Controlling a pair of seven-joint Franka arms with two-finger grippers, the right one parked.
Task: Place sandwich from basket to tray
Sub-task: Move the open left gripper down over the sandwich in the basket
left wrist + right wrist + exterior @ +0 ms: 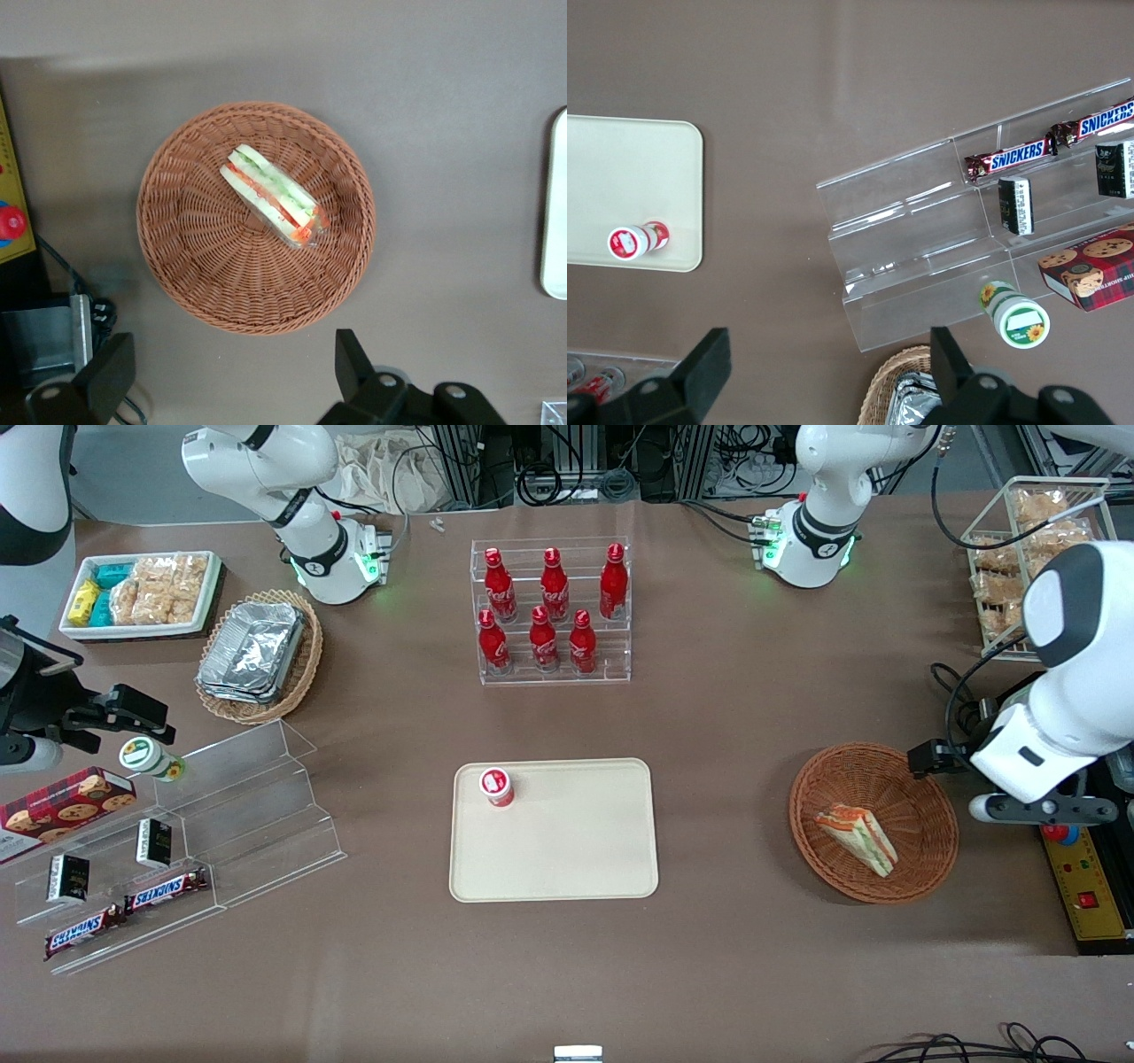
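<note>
The sandwich lies in the reddish-brown wicker basket, a wrapped wedge with white bread and orange and green layers. The left wrist view shows it near the basket's middle, with the basket standing on the brown table. My left gripper hangs open and empty above the basket's rim, on the working arm's side; its two black fingers stand wide apart, one over bare table just outside the rim, the other over the cables and the edge of the black machine. The cream tray lies at the table's middle, toward the parked arm from the basket; its edge shows in the wrist view.
A small red and white cup stands on the tray's corner. A rack of red bottles stands farther from the front camera. A yellow control box with cables lies beside the basket. A wire basket of snack packets stands farther away from the camera.
</note>
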